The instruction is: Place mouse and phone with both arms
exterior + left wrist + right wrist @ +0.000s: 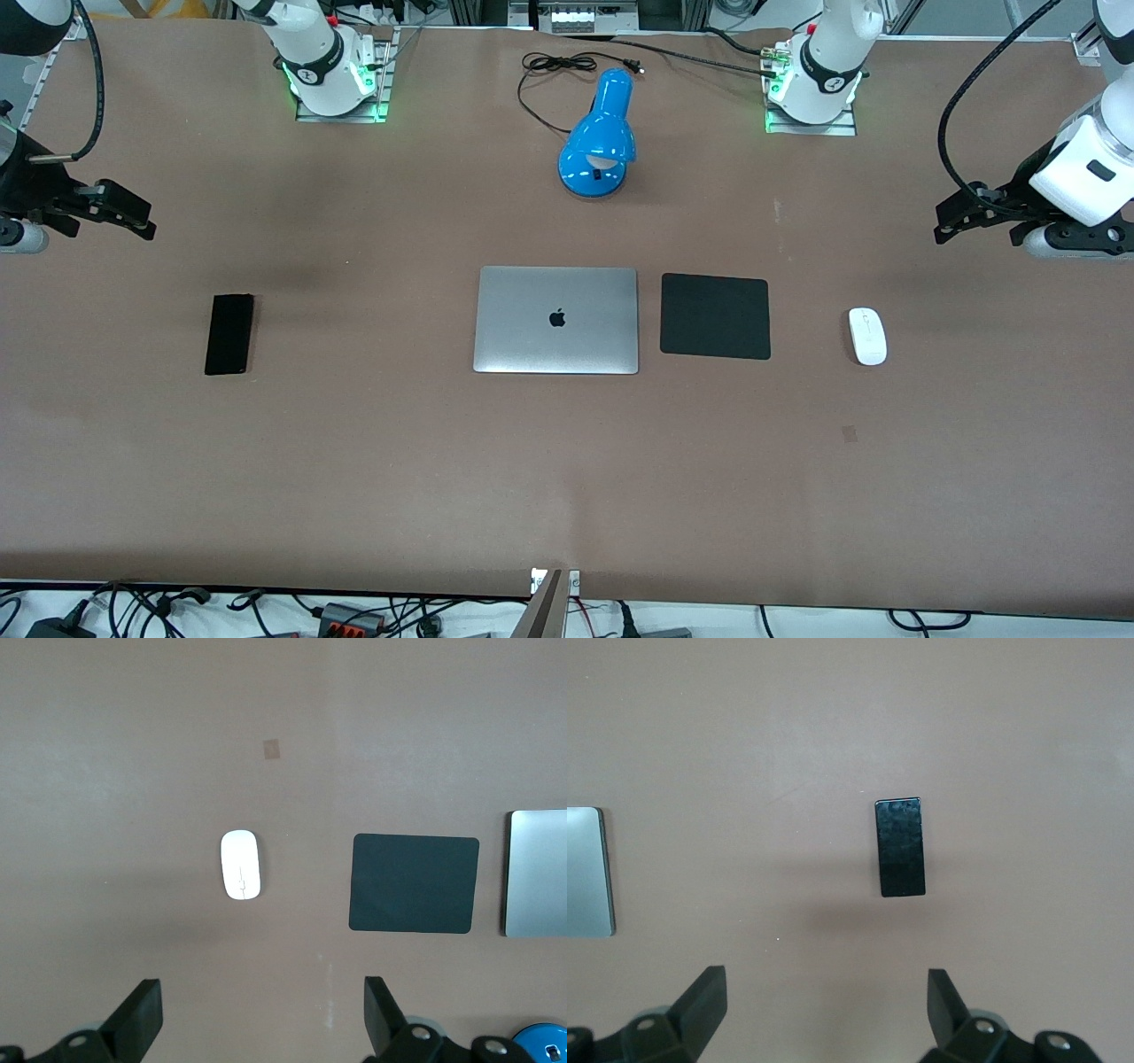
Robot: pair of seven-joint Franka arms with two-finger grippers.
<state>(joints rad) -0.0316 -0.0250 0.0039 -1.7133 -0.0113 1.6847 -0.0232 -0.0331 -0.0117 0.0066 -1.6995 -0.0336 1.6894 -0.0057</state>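
Observation:
The white mouse [867, 336] lies on the brown table toward the left arm's end, beside the black mouse pad [715, 316]; it also shows in the left wrist view [241, 865]. The black phone [229, 334] lies flat toward the right arm's end and shows in the right wrist view [901, 848]. My left gripper [946, 224] hangs open and empty above the table, apart from the mouse; its own view shows it too [263, 1010]. My right gripper [142, 220] hangs open and empty above the table, apart from the phone; it shows in its own view [827, 1005].
A closed silver laptop [556, 320] lies mid-table between phone and pad. A blue desk lamp [599, 138] with a black cord stands farther from the front camera than the laptop. The arm bases [335, 75] [812, 84] stand along the table's edge.

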